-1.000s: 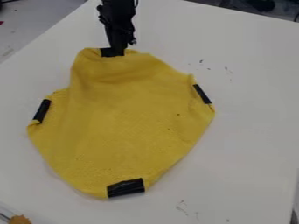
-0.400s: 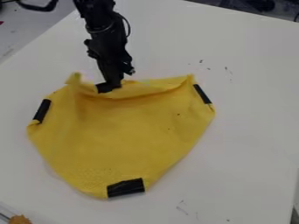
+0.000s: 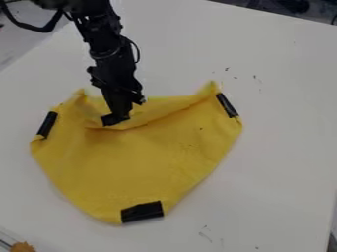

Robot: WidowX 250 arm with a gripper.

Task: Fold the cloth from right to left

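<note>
The black gripper (image 3: 118, 116) hangs over the upper left part of the yellow cloth (image 3: 145, 167), shut on the cloth's top edge beside a black tape patch. That edge is lifted and drawn down over the rest of the cloth, with a loose curved crease to its right. More black patches mark the cloth's left corner, right corner and bottom corner, which lie on the table.
The white table (image 3: 283, 138) surrounds the cloth, with its far edge along the top. An orange-brown object (image 3: 21, 247) shows in the bottom left corner. Small dark marks dot the tabletop.
The gripper has moved down and slightly left in the view, carrying the cloth's top edge over the cloth. The other corners have stayed nearly in place.
</note>
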